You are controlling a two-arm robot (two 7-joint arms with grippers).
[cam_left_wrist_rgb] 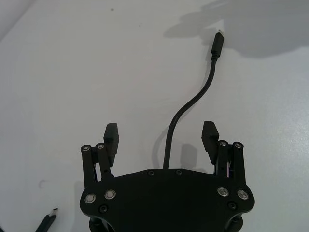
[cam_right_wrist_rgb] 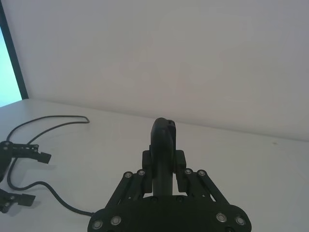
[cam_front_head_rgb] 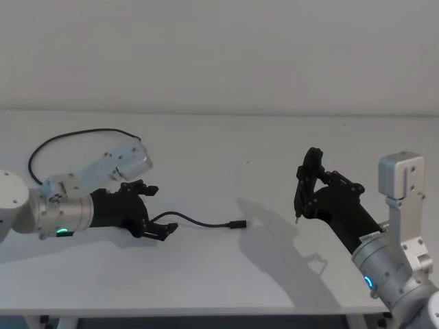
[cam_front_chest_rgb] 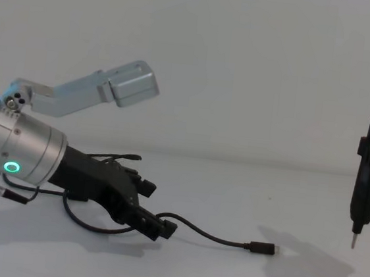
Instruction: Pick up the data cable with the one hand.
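Fingers [cam_left_wrist_rgb: 112, 137] of the left gripper [cam_front_head_rgb: 161, 210] are seen spread wide, low over the white table [cam_front_head_rgb: 206, 288] at about 8 o'clock in the head view, with the green ring [cam_front_chest_rgb: 12, 167] on the wrist lit. The data cable [cam_front_head_rgb: 199, 221] is laid on the table and is passed between the two spread fingers without being touched by either (the left wrist view makes the gap on each side plain). From the gripper the cord is run toward 3 o'clock, and its small plug [cam_front_head_rgb: 238, 224] is found lying flat near the table's middle, a little toward 6 o'clock. The rest of the cord is looped behind the left arm and carried up toward 10 o'clock. Well apart, at 4 o'clock in the head view, the right gripper [cam_front_head_rgb: 306, 188] is raised above the table. Its fingers are closed against a black upright piece [cam_right_wrist_rgb: 163, 135] whose thin tip [cam_front_chest_rgb: 352, 243] is pointed down, off the surface.
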